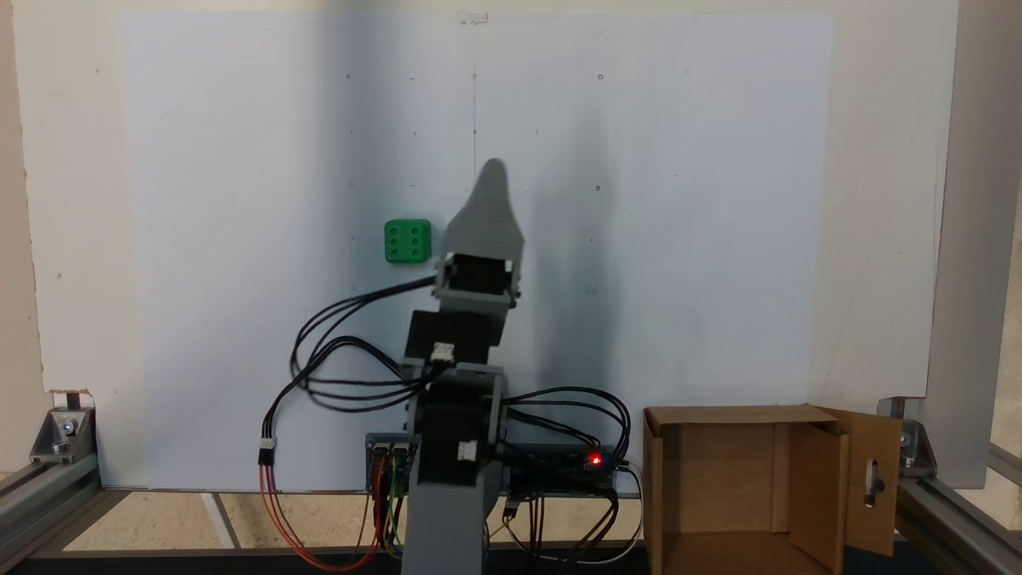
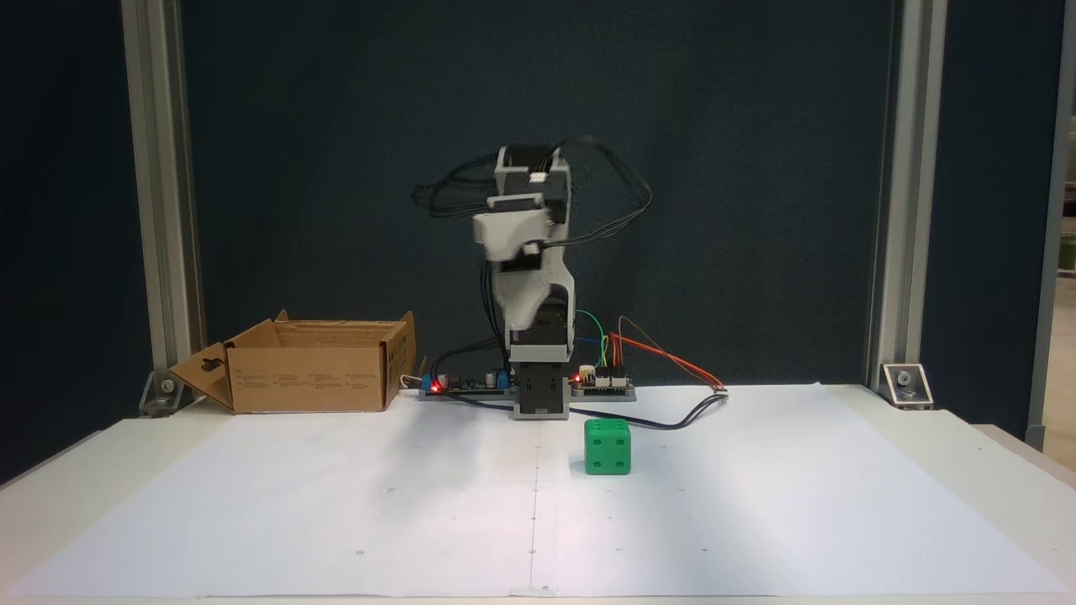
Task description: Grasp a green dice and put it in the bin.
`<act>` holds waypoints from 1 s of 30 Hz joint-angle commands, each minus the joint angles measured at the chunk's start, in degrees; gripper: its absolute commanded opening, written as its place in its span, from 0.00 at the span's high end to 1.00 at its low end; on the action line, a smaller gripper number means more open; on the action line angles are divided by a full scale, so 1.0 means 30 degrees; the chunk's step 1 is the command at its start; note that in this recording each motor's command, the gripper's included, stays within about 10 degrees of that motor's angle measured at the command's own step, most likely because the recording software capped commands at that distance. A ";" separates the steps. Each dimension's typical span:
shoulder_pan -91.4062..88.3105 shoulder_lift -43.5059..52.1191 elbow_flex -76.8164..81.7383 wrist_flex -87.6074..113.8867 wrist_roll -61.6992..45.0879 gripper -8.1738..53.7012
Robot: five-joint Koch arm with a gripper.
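Above the white surface (image 1: 239, 120), hanging well clear of the green dice (image 1: 408, 241): pincer (image 1: 493, 172), jaw state impossible to tell. Approaching, not yet grasping. Needing next: swinging over, spreading, descending. Bin (image 1: 870, 471) waiting well apart.

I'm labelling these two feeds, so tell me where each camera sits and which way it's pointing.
A fixed view, from above: it looks straight down on the white paper sheet, with the arm's base at the bottom edge and the tool reaching up the picture, the green dice to its left, the bin at bottom right.
A fixed view, from the front: it sits low at the table's far end and faces the arm's base, the arm raised and folded, the dice ahead of the base, the bin at left.
Shared: arm, dice, bin, paper.
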 commanded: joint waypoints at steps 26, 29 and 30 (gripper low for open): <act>-0.8906 -0.8730 -1.0723 1.2656 0.7471 0.17; -0.8994 -0.8994 -1.0723 1.2422 0.7793 0.17; -0.8994 -0.9170 -1.0723 1.2422 0.7822 0.17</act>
